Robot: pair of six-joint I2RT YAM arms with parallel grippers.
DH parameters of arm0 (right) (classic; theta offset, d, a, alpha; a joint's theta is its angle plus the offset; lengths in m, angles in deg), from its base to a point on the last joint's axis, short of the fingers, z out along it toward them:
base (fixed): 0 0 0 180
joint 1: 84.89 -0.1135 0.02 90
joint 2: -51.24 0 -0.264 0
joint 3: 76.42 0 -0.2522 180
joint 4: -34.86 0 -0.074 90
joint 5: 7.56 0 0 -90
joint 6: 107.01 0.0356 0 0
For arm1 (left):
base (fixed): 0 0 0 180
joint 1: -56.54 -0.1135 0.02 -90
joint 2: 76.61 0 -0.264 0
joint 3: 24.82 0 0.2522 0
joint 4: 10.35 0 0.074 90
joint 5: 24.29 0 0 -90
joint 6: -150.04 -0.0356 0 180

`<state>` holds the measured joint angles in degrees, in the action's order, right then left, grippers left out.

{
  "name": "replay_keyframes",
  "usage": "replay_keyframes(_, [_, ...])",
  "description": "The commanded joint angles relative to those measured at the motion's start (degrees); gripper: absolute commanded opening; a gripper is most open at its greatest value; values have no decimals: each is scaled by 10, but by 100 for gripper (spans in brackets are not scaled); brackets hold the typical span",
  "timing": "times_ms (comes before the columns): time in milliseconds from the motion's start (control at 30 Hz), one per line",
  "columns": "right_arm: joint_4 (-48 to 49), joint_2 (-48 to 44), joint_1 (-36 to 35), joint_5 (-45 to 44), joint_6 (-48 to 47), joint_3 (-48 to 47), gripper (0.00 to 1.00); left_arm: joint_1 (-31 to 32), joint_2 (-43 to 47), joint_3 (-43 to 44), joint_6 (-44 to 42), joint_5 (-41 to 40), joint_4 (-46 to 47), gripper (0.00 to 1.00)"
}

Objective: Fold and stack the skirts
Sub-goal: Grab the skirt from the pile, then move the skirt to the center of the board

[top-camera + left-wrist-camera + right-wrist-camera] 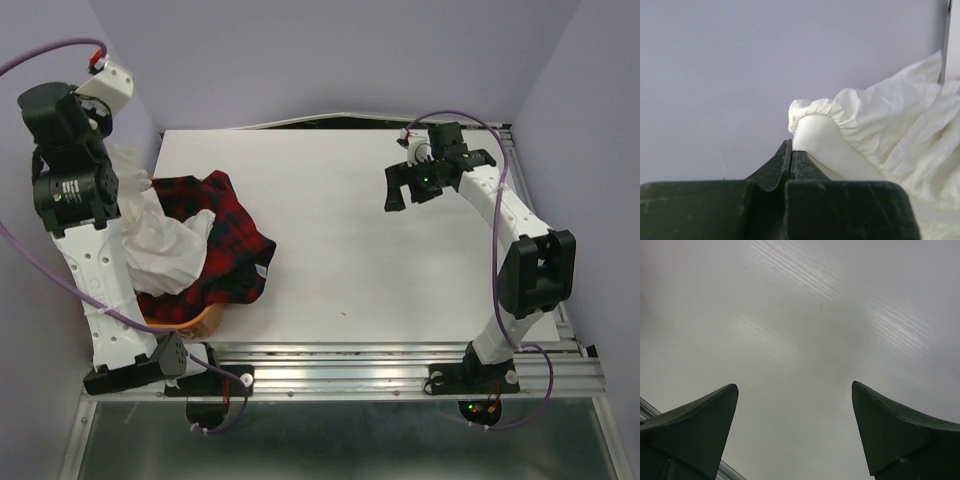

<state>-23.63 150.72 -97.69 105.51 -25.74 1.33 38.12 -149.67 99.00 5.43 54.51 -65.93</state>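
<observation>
The left tool (790, 150) is clamped on the gathered edge of the white skirt (880, 125), whose cloth bunches just past its tips and falls away to their right. The right tool (794, 385) hangs spread wide above the bench (800, 315), well apart from the plaid skirt (235, 235).

1. White skirt (165, 250): plain white, no pattern.
2. Plaid skirt (235, 240): red and black checks.
3. Basket (195, 321): orange.
4. Worktop (400, 260): plain white.
5. Left arm (100, 280) and right arm (495, 200): white shells, black joints.
6. Cables (50, 44): purple.
</observation>
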Motion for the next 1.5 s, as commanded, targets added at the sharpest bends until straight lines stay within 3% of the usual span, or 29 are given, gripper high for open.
replay_keyframes(0, [-3,-15,-4,27,6,-40,100,111,-42,81,21,-72,53,0])
replay_keyframes(300, [3,-32,-4,23,8,-39,100,330,-148,204,3,-212,251,0])
replay_keyframes(433, [21,-46,17,21,27,-30,100,421,-221,280,-52,-247,361,0])
replay_keyframes(533, [27,-57,72,66,45,-35,100,508,-259,289,-156,-275,484,0])
replay_keyframes(567, [30,-65,92,81,50,-37,100,550,-268,289,-185,-278,549,0])
replay_keyframes(667, [56,-87,165,124,57,-34,100,601,-304,302,-266,-260,632,0])
replay_keyframes(800, [67,-129,195,112,18,-34,100,657,-349,322,-283,-227,641,0])
replay_keyframes(900, [66,-165,210,86,-17,-27,100,671,-347,237,-253,-221,641,0])
replay_keyframes(933, [65,-184,216,72,-33,-22,100,679,-333,172,-228,-217,641,0])
replay_keyframes(1167, [39,-263,238,60,-92,43,100,697,-309,-29,-55,-166,597,0])
replay_keyframes(1333, [2,-309,238,63,-146,94,100,700,-320,-58,64,-105,531,0])
replay_keyframes(1400, [-15,-322,238,86,-163,103,100,700,-320,-49,64,-105,486,0])
replay_keyframes(1433, [-21,-322,238,98,-167,108,100,700,-317,-47,137,-33,475,0])
replay_keyframes(1467, [-25,-324,238,126,-176,119,100,700,-307,-52,150,17,459,0])
